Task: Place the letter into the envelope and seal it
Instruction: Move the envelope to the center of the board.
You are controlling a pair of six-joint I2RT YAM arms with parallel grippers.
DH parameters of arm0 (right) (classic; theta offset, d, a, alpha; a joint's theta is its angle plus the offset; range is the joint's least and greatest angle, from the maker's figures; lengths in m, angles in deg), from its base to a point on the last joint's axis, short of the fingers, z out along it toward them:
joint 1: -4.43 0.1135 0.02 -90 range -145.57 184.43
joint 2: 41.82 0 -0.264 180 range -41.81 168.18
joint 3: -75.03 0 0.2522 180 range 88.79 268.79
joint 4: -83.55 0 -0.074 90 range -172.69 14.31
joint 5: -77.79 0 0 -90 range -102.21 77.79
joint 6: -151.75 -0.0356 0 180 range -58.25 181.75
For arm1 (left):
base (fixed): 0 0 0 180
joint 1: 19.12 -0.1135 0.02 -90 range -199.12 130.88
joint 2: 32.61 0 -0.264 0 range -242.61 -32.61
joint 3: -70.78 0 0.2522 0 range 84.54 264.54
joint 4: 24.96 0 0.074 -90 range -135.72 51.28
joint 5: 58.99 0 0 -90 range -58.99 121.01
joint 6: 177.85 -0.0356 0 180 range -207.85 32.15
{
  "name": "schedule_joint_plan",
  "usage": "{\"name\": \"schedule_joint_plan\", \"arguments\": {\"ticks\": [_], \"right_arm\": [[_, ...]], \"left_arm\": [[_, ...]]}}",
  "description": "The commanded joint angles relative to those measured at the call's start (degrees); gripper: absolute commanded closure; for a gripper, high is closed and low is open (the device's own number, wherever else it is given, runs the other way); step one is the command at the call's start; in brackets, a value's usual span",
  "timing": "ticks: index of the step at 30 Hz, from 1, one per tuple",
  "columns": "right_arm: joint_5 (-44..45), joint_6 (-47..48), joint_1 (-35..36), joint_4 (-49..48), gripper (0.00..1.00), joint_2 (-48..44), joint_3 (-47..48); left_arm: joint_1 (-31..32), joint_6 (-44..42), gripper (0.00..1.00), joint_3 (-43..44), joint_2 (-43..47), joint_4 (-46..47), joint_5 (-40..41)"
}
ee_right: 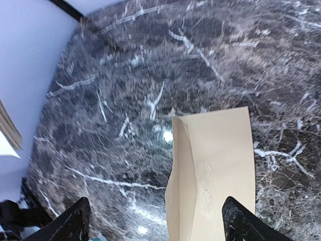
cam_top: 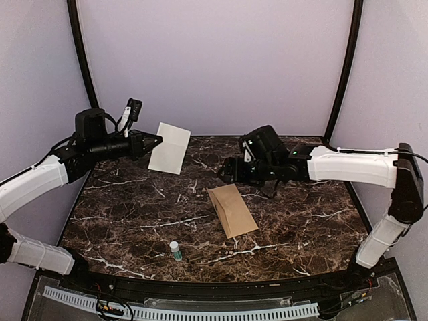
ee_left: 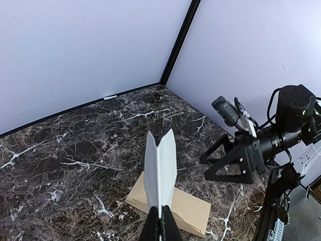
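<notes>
The dark marble desk [cam_top: 134,200] carries little, which leaves both arms room to work. The right hand [cam_top: 226,170] moves fast, well above the desk by the envelope's far end, its fingers spread wide and gripping nothing, on its way, by my reading, up toward the letter in the left hand. The envelope lies flat and slanted near the middle of the desk, with one long edge folded over. I cannot tell whether its mouth is open, and nothing shows inside it. The left hand [cam_top: 155,141] is clamped on one edge of the letter [cam_top: 169,148], holding the pale folded sheet up off the desk at the far left, well apart from the envelope, probably so it hangs free for sliding in. A small white-capped bottle [cam_top: 175,251] stands alone near the front edge, possibly glue for sealing.
</notes>
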Motion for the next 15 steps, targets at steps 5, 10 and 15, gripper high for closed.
{"name": "schedule_joint_plan", "arguments": {"ticks": [5, 10, 15], "right_arm": [[-17.6, 6.6, -11.4, -27.5, 0.02, -18.2, -14.2], [-26.5, 11.6, -13.2, -30.3, 0.01, -20.5, -14.5], [-32.2, 17.0, -13.1, -27.2, 0.01, -20.4, -10.8]], "left_arm": [[1.2, 15.5, 1.0, -5.5, 0.4, 21.9, -11.3], [4.9, 16.2, 1.0, -0.9, -4.8, 23.8, -16.5], [10.4, 5.7, 1.0, 8.3, -12.6, 6.4, -18.0]]}}
